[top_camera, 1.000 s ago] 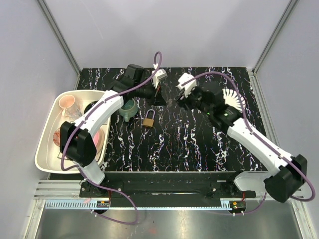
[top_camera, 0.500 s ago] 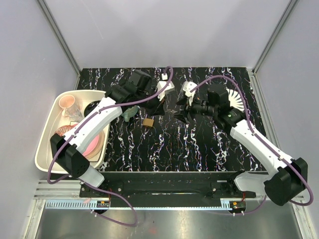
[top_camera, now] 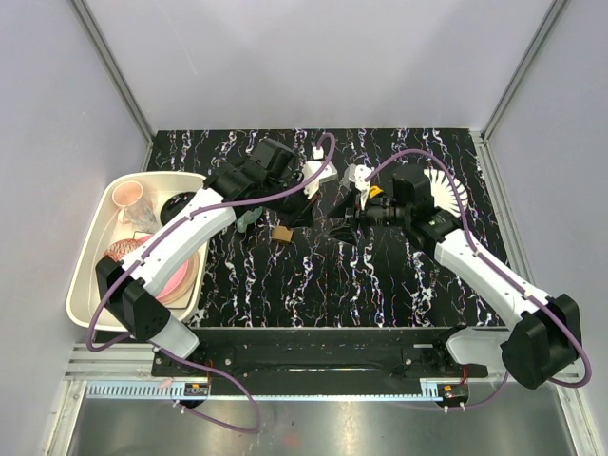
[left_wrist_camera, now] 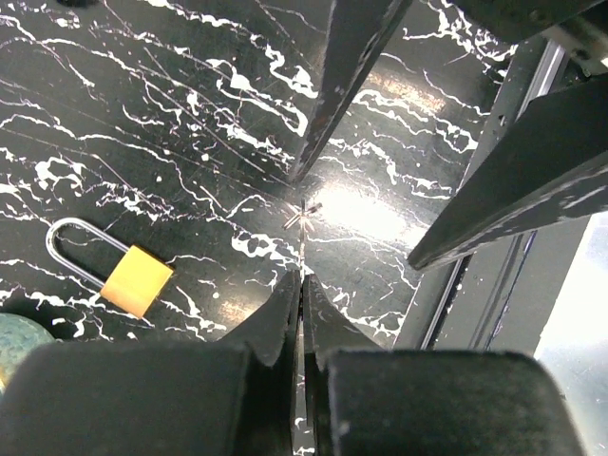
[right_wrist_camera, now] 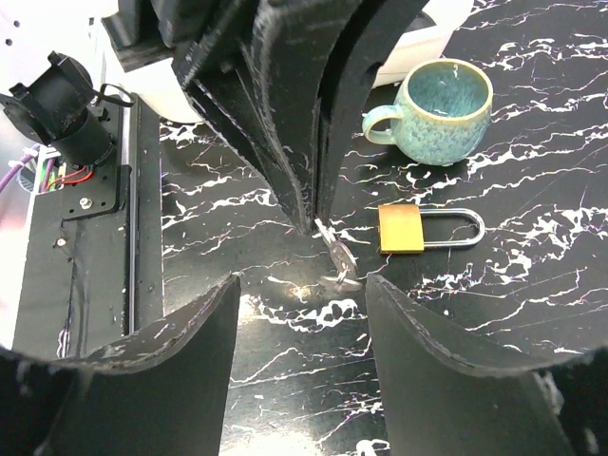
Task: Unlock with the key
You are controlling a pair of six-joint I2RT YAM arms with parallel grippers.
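The key (right_wrist_camera: 334,258) is pinched at the tips of the left gripper (right_wrist_camera: 313,220), whose jaws are pressed fully together on its upper end. The rest of the key points down towards the desk (top_camera: 380,285); its lower end is well clear of the surface. The right gripper (right_wrist_camera: 302,285) is spread open, with one finger on each side of the key, and nothing is touched by it. The padlock (right_wrist_camera: 418,228) lies flat on the desk well below the key, with its shackle apparently closed and turned away from the key. A mug (right_wrist_camera: 442,100) stands near it.

The key is judged to be light, thin, stiff and smooth, so it may easily be turned or lost between the pads. It is best taken by its broad head, with the flat faces against the pads and the blade left free.

The padlock is judged to be compact, rigid and rather heavy for its size. As it lies loose, it would probably be pushed along the desk by the key. It should be held across the flat sides of the brass-coloured body, with the keyhole end kept free; the thin round shackle is a poorer place.

No brand, label or writing can be read on the padlock or the key.
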